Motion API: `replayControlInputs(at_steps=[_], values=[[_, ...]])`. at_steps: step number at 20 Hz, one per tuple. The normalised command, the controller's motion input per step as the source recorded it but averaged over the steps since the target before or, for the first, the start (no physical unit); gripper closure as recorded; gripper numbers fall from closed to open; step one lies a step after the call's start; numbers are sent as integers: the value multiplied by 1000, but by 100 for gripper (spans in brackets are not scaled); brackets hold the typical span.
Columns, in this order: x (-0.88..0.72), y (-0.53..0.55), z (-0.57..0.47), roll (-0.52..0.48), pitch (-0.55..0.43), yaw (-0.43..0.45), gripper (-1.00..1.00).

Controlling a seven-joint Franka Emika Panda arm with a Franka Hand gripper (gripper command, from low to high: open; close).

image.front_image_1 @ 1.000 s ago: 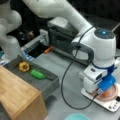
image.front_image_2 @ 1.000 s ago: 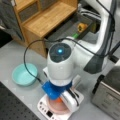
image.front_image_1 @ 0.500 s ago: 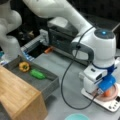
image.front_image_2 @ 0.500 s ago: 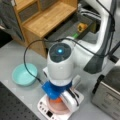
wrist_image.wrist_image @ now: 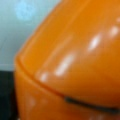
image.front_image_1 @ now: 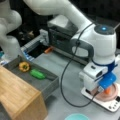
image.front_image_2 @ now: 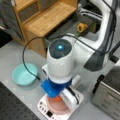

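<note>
My gripper points straight down over a pink plate that rests on a white scale. An orange object is held just above the plate, right under the gripper's blue mount. In a front view from above, the gripper covers most of the pink plate, and a sliver of the orange object shows below it. The orange object fills nearly the whole wrist view, very close to the camera. The fingertips are hidden in all views.
A grey bin holds a yellow pepper and a green vegetable, next to a wooden cabinet. A teal bowl lies left of the scale. A dark appliance stands behind, and a metal box stands at right.
</note>
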Motion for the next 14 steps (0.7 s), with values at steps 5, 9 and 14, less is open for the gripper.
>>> replayControlInputs(at_steps=[5, 9, 14], values=[[-122, -107, 88, -141, 82, 163, 100], [-184, -101, 10, -88, 53, 246, 100], [-248, -168, 57, -36, 61, 371, 100]])
